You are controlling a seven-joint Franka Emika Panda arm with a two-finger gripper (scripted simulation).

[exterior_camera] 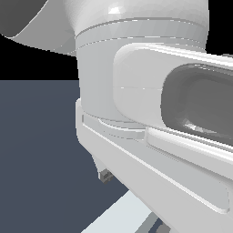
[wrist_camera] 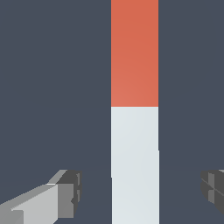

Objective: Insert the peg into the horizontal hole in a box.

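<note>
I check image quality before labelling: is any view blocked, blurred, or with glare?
Exterior view: the white arm fills most of the frame, sharp, small highlight on top; only a sliver of the peg shows. Wrist view: sharp, flatly lit, no glare; gripper fingers straddle the peg without touching.

We see a glossy white arm shell [exterior_camera: 136, 100] with rounded housings and a grey recess; the end effector [wrist_camera: 140, 192] has light-grey fingers [wrist_camera: 39, 203] with dark-grey pads [wrist_camera: 72, 190].

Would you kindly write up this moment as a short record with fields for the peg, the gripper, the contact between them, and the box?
peg: bar, red-orange end, pale grey-white remainder, lying on dark surface
gripper: open, one finger on each side of the peg's white part
contact: none visible; gaps on both sides
box: not in view
exterior view: mostly blocked by the arm
</note>
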